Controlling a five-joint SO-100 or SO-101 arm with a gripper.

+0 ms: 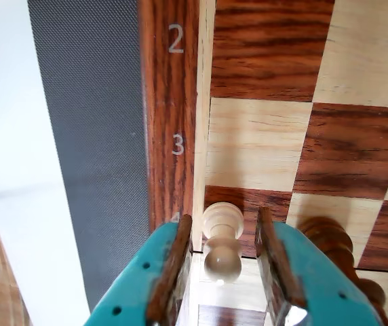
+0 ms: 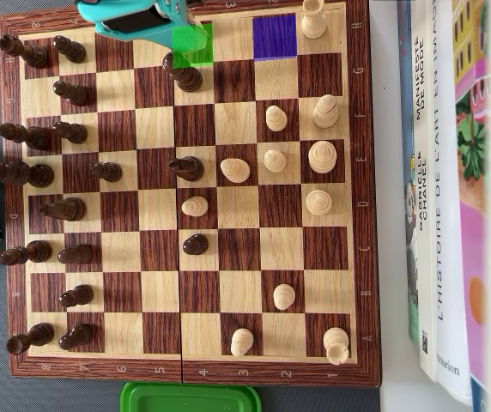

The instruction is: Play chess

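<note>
In the wrist view a white pawn stands on a dark square at the board's edge, beside the "4" mark. My gripper has teal fingers with wooden pads. It is open around the pawn, with a small gap on each side. In the overhead view the gripper is at the top edge of the wooden chessboard, over a green-tinted square. The pawn is hard to make out there. A blue-tinted square lies two squares to the right.
A dark piece stands just below the green square; it also shows right of my right finger in the wrist view. Dark pieces fill the board's left, white pieces its right. Books lie to the right and a green lid below.
</note>
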